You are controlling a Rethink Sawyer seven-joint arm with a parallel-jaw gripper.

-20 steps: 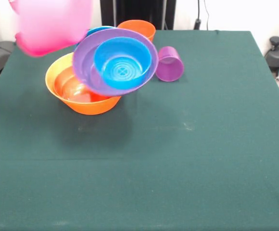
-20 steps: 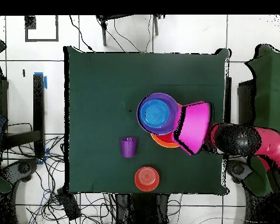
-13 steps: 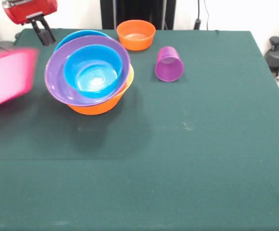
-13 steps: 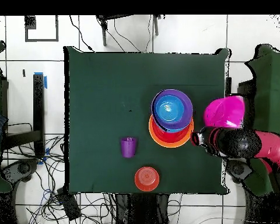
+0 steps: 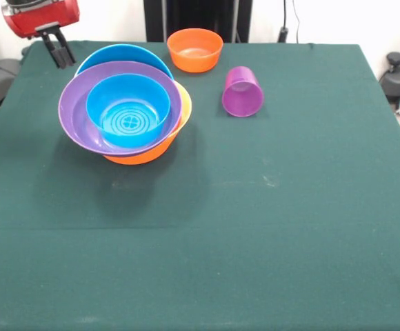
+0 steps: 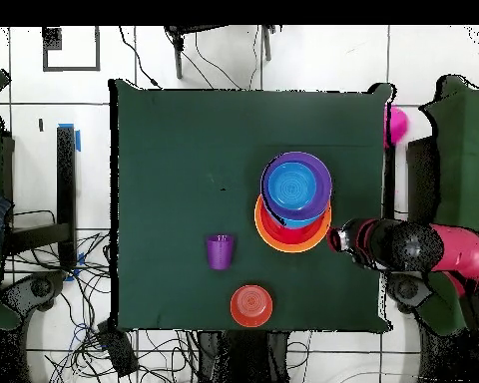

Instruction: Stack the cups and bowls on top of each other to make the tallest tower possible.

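Note:
The tower [image 5: 124, 110] stands at the table's back left. Its base is a large orange bowl [image 5: 148, 148]. On that sit a large blue bowl [image 5: 124, 54], a purple bowl [image 5: 76, 114] and a small blue bowl [image 5: 127, 110], all leaning a little to the left. My gripper [image 5: 57, 52] hangs closed and empty just behind and left of the tower, and in the overhead view the gripper [image 6: 335, 237] is at the stack's right. A purple cup [image 5: 242, 92] lies with its mouth toward the camera. A small orange bowl [image 5: 195, 48] stands behind. The pink bowl [image 6: 396, 125] is off the table.
In the overhead view the purple cup [image 6: 220, 251] and small orange bowl [image 6: 250, 305] sit left of the tower. The pink bowl lies past the table's right edge [image 6: 385, 150] in that view. Cables and chairs surround the table.
The pink bowl left my gripper, dropped past the table's edge and ended up off the table. The tilted stack settled back into the orange bowl. My gripper is empty now.

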